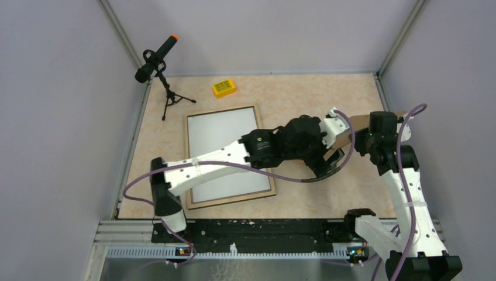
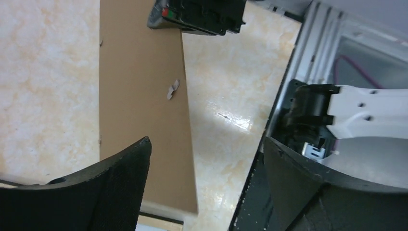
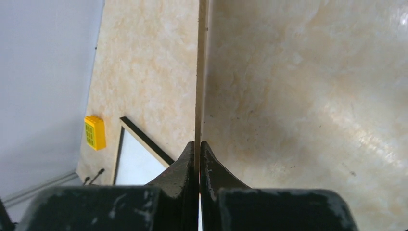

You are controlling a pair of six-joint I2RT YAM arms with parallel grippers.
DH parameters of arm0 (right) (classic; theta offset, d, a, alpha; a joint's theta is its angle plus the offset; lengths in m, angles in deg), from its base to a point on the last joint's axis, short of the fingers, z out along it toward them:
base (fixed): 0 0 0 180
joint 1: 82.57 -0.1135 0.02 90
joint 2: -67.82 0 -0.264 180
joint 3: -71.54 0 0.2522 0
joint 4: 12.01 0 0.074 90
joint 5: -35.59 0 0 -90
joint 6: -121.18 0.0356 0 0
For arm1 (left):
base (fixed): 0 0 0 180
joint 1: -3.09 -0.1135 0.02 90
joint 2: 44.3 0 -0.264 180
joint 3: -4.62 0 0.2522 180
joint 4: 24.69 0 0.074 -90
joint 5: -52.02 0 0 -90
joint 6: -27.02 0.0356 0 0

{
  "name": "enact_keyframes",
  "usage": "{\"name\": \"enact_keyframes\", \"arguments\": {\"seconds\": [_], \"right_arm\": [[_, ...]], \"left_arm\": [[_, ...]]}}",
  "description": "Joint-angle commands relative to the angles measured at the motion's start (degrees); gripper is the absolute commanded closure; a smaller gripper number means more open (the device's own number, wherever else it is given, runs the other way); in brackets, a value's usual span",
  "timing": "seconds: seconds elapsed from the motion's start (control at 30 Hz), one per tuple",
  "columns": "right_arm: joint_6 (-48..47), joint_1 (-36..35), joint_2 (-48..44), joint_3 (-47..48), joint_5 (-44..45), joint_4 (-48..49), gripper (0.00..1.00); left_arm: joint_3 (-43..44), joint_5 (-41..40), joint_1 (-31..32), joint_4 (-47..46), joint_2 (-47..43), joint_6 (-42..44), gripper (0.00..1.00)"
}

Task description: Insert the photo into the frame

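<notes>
The frame lies flat on the table, its light wood edge up. The photo fills it, plain white back up. In the right wrist view the frame's corner and the photo's white back show at lower left. My right gripper is shut on the edge of a thin brown hardboard sheet, held above the table to the right of the frame. My left gripper is open beside that sheet, one finger over it, nothing gripped. The right gripper pinches the sheet's long edge.
A yellow block lies behind the frame. A telescope on a small tripod stands at the back left. Grey walls close in three sides. The metal rail with the arm bases runs along the near edge.
</notes>
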Motion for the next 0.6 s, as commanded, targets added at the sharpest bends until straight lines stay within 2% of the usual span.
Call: {"name": "enact_keyframes", "arguments": {"seconds": [0.0,0.13,0.27,0.37,0.43,0.57], "right_arm": [[-13.15,-0.60,-3.71,3.96,3.47,10.63,1.00],[-31.42,-0.56,-3.12,7.32,-3.68,21.42,1.00],[-41.36,-0.58,1.45,12.46,-19.79,28.02,1.00],[-42.70,-0.56,5.75,16.42,-30.86,30.86,1.00],[-41.74,-0.56,8.42,18.84,-35.85,31.66,1.00],[-34.39,-0.56,13.60,20.92,-43.50,36.80,1.00]], "left_arm": [[-1.36,0.68,-2.38,0.19,-14.42,-0.89,0.10],[-5.94,2.09,-12.06,1.13,-23.49,-1.85,0.03],[-12.25,5.37,-24.16,-0.46,-30.57,-3.41,0.01],[-15.11,0.46,-28.19,-1.16,-33.59,-2.77,0.01],[-16.68,-3.99,-28.43,-2.08,-35.10,-2.07,0.01],[-18.72,-7.68,-28.48,-3.92,-38.40,-1.66,0.01]]}}
